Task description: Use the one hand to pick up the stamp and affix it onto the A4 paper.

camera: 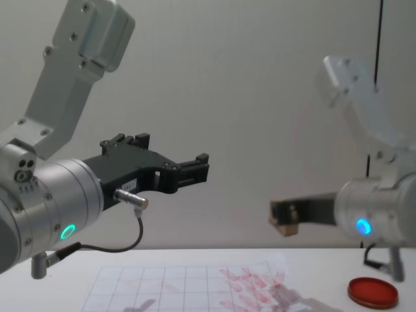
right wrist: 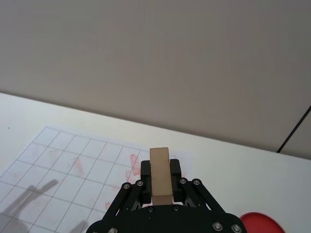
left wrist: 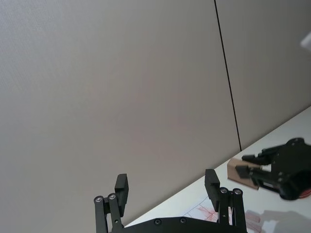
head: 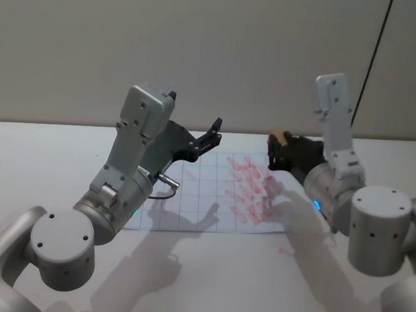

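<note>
The right gripper [head: 279,155], right of centre in the head view, is clamped on the small light-tan wooden rectangular stamp [right wrist: 160,177], its 2 black fingers [right wrist: 175,171] pressing the block's sides. In the chest view the stamp hangs in the air, above the right end of the white gridded A4 paper [head: 191,197] with its red prints. A flat round red ink pad [camera: 372,292] lies at that view's lower right on the white tabletop [head: 38,153]. The left gripper [camera: 198,168], mid-frame, is raised above the paper with its fingers apart and nothing between them.
</note>
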Controlling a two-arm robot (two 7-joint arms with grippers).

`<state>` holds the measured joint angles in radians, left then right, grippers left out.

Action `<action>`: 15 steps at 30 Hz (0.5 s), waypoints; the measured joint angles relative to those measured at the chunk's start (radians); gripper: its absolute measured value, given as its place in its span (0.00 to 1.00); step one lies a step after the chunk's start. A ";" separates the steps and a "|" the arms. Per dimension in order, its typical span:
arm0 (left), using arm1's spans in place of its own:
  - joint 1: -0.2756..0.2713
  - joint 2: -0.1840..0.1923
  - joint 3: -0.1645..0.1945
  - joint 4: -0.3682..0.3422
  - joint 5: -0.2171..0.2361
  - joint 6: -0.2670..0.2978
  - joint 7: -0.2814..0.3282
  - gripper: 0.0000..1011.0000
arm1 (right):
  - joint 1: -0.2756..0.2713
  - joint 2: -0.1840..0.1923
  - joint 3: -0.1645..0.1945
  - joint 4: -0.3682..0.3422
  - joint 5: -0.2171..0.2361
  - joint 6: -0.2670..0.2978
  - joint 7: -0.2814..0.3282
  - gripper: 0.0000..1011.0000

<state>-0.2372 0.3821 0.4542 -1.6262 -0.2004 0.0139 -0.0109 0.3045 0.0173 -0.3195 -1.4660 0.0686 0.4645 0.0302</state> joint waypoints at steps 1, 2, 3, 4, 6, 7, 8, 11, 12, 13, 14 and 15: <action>0.000 0.000 0.000 0.000 0.000 0.000 0.000 0.99 | 0.001 -0.003 -0.002 0.006 -0.002 0.003 0.001 0.21; 0.000 0.000 0.000 0.000 0.000 0.000 0.000 0.99 | 0.004 -0.009 -0.007 0.018 -0.004 0.008 0.002 0.21; 0.000 0.000 0.000 0.000 0.000 0.000 0.000 0.99 | 0.004 -0.009 -0.007 0.018 -0.004 0.008 0.002 0.21; 0.000 0.000 0.000 0.000 0.000 0.000 0.000 0.99 | 0.009 -0.018 -0.014 0.038 -0.008 0.014 0.006 0.21; 0.000 0.000 0.000 0.000 0.000 0.000 0.000 0.99 | 0.012 -0.024 -0.019 0.052 -0.010 0.016 0.010 0.21; 0.000 0.000 0.000 0.000 0.000 0.000 0.000 0.99 | 0.014 -0.026 -0.021 0.059 -0.011 0.017 0.012 0.21; 0.000 0.000 0.000 0.000 0.000 0.000 0.000 0.99 | 0.018 -0.033 -0.026 0.076 -0.012 0.018 0.016 0.21; 0.000 0.000 0.000 0.000 0.000 0.000 0.000 0.99 | 0.027 -0.045 -0.034 0.108 -0.014 0.018 0.023 0.21; 0.000 0.000 0.000 0.000 0.000 0.000 0.000 0.99 | 0.027 -0.045 -0.034 0.108 -0.014 0.018 0.023 0.21; 0.000 0.000 0.000 0.000 0.000 0.000 0.000 0.99 | 0.031 -0.050 -0.037 0.123 -0.015 0.018 0.026 0.21; 0.000 0.000 0.000 0.000 0.000 0.000 0.000 0.99 | 0.033 -0.053 -0.039 0.131 -0.015 0.017 0.027 0.21; 0.000 0.000 0.000 0.000 0.000 0.000 0.000 0.99 | 0.035 -0.055 -0.040 0.138 -0.016 0.017 0.028 0.21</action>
<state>-0.2371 0.3821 0.4542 -1.6262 -0.2004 0.0139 -0.0109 0.3393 -0.0378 -0.3597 -1.3283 0.0529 0.4815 0.0579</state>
